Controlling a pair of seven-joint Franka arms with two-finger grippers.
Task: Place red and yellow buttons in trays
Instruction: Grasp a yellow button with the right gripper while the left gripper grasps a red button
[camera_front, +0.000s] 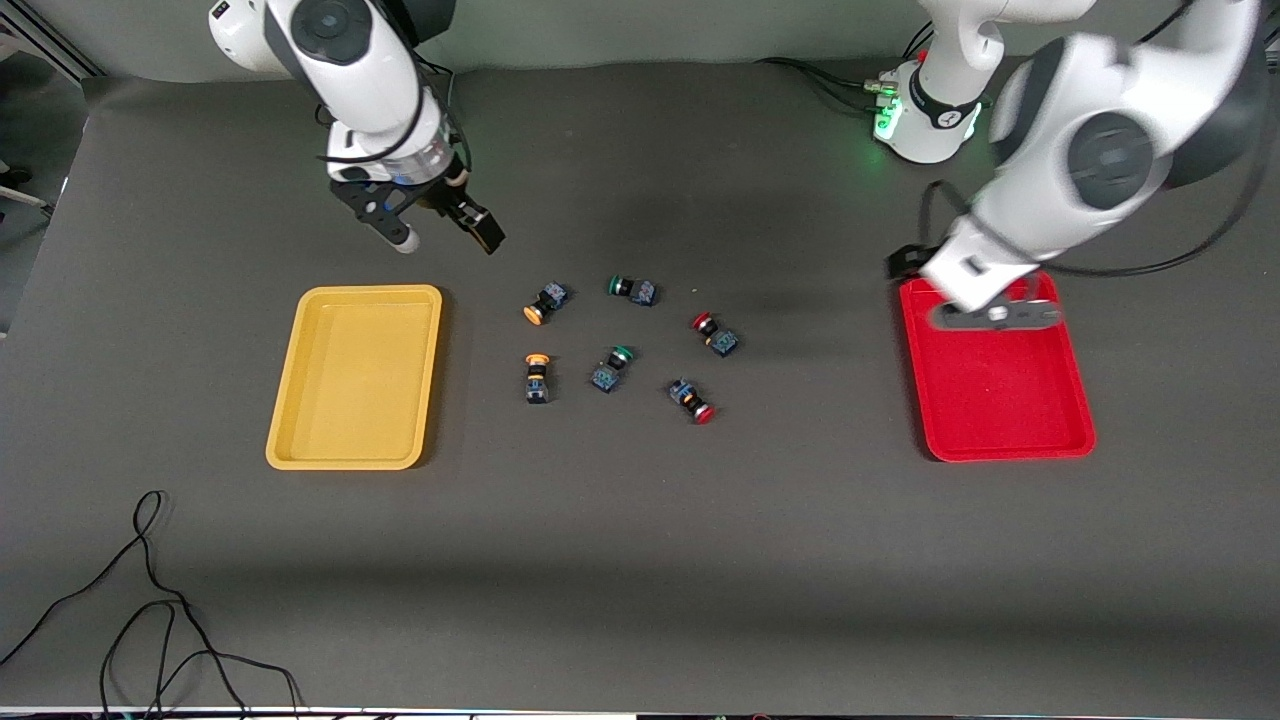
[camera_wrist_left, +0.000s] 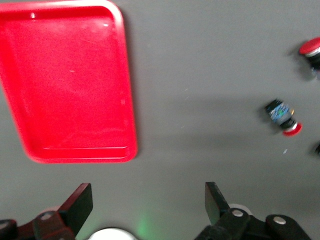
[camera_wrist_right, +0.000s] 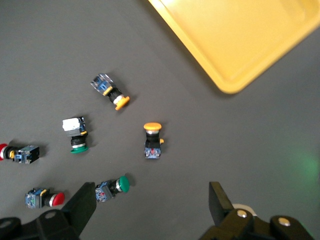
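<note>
The yellow tray (camera_front: 355, 375) lies toward the right arm's end, the red tray (camera_front: 995, 385) toward the left arm's end, both empty. Between them lie two yellow-capped buttons (camera_front: 546, 302) (camera_front: 537, 378) and two red-capped buttons (camera_front: 715, 334) (camera_front: 692, 400). My right gripper (camera_front: 447, 238) is open and empty, up over the table by the yellow tray's far corner. Its wrist view shows the yellow tray (camera_wrist_right: 240, 35), the yellow buttons (camera_wrist_right: 111, 91) (camera_wrist_right: 153, 140) and a red button (camera_wrist_right: 44, 198). My left gripper (camera_front: 995, 318) is open and empty over the red tray's far edge; its wrist view shows the red tray (camera_wrist_left: 70, 85) and a red button (camera_wrist_left: 284, 116).
Two green-capped buttons (camera_front: 632, 289) (camera_front: 611, 368) lie among the others. A loose black cable (camera_front: 150, 600) lies near the front camera at the right arm's end. The left arm's base (camera_front: 925, 115) with a green light stands at the table's far edge.
</note>
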